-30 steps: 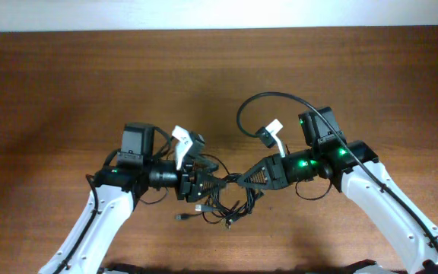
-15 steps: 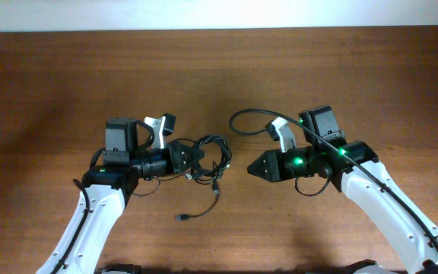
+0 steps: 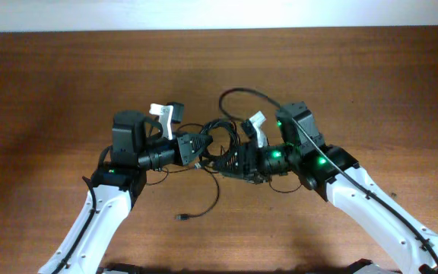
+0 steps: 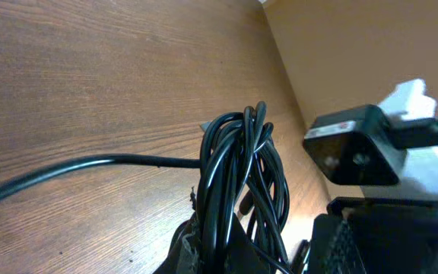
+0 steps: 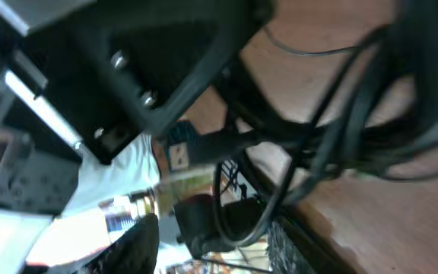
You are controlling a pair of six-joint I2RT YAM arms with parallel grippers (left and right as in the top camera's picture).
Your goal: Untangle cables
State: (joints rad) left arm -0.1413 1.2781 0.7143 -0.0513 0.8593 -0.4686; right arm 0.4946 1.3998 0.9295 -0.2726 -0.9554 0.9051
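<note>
The cables form a tangled black bundle between the two arms at the table's middle. My left gripper is shut on the bundle. In the left wrist view the looped strands rise straight out of its jaws. One strand trails down to a small plug on the table. My right gripper is pressed in close from the right, open. Its dark fingers stand apart, with blurred cable strands crossing just ahead and a loop between them.
A thicker black cable arcs from the right arm over the table behind the bundle. The left arm's body fills the upper left of the right wrist view. The table's far edge meets a pale wall.
The left gripper shut on the bundle and carried it forward, toward the table's far edge. The right gripper let go, drew back, then moved left up against the bundle while opening.
</note>
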